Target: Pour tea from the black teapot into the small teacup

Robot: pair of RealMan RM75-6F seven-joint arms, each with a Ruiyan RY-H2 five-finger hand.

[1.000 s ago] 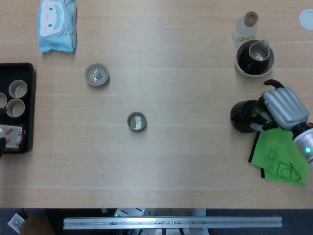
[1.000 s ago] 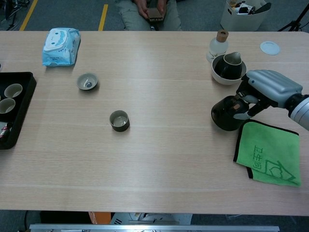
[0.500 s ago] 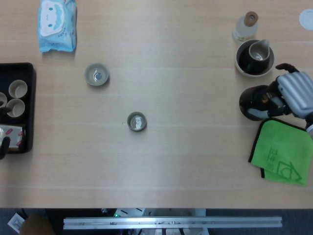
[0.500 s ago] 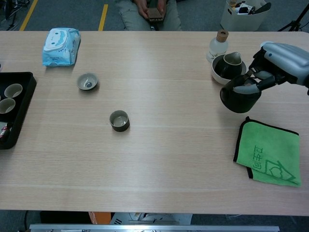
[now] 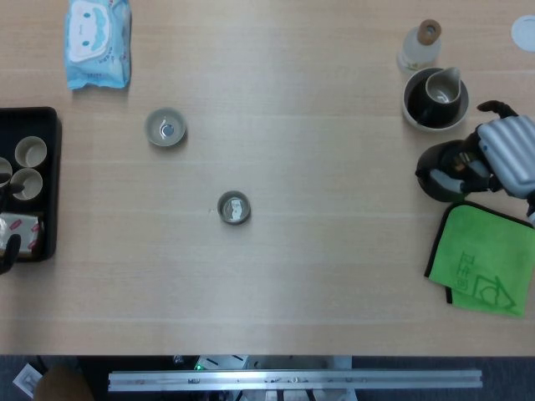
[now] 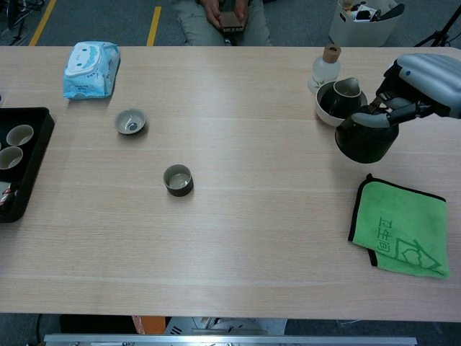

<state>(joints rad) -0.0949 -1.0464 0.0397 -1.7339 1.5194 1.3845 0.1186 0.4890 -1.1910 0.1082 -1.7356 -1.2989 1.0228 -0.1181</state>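
Note:
My right hand (image 5: 506, 156) (image 6: 425, 77) grips the black teapot (image 5: 440, 171) (image 6: 366, 138) at the right side of the table and holds it raised above the wood, just left of the hand. The small teacup (image 5: 234, 207) (image 6: 177, 179) stands upright near the middle of the table, far to the left of the teapot. A second small cup (image 5: 165, 128) (image 6: 130, 121) sits further back and left. My left hand (image 5: 5, 249) shows only as a dark tip at the left edge of the head view, by the tray.
A white bowl holding a small pitcher (image 5: 435, 98) (image 6: 338, 101) and a corked bottle (image 5: 421, 44) (image 6: 326, 66) stand right behind the teapot. A green cloth (image 5: 483, 261) (image 6: 400, 230) lies in front of it. A black tray with cups (image 5: 40, 125) (image 6: 29, 155) and a tissue pack (image 5: 98, 42) (image 6: 91, 68) are at the left.
My right hand has lifted the black teapot off the table and carried it up and back, away from the green cloth, toward the white bowl.

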